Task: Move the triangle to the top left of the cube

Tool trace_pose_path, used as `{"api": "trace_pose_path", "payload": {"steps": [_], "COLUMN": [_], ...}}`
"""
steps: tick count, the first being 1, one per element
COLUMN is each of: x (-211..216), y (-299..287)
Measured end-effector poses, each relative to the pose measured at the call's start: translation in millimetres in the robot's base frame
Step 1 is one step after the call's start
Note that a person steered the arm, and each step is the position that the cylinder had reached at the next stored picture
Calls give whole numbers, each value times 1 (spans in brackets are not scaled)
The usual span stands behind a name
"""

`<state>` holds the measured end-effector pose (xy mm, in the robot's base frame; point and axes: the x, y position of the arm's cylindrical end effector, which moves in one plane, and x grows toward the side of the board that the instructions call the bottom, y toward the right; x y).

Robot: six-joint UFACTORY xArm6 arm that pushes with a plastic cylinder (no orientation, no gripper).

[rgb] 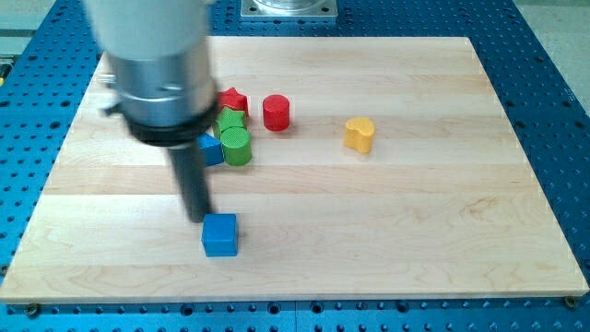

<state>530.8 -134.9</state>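
The blue cube (219, 234) sits nearest, the rod's tip (196, 218) touching its upper-left corner. No pincer (just a rod). The blue triangular block (210, 149), half hidden, needs a gentle downward nudge.

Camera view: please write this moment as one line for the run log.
my tip: touching or just above-left of blue cube | blue triangle: half hidden, beside green cylinder | triangle not yet placed

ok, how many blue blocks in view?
2. A blue cube at bottom centre, just right of my tip; another blue block left of the green cylinder, partly hidden by the arm. More may be hidden.
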Motion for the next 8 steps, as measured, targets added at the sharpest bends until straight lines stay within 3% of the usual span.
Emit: {"api": "trace_pose_path", "payload": {"steps": [1, 2, 3, 4, 5, 6, 8], "x": [25, 19, -20, -74, -147, -161, -78], "y": [35, 60, -43, -91, -95, -40, 66]}}
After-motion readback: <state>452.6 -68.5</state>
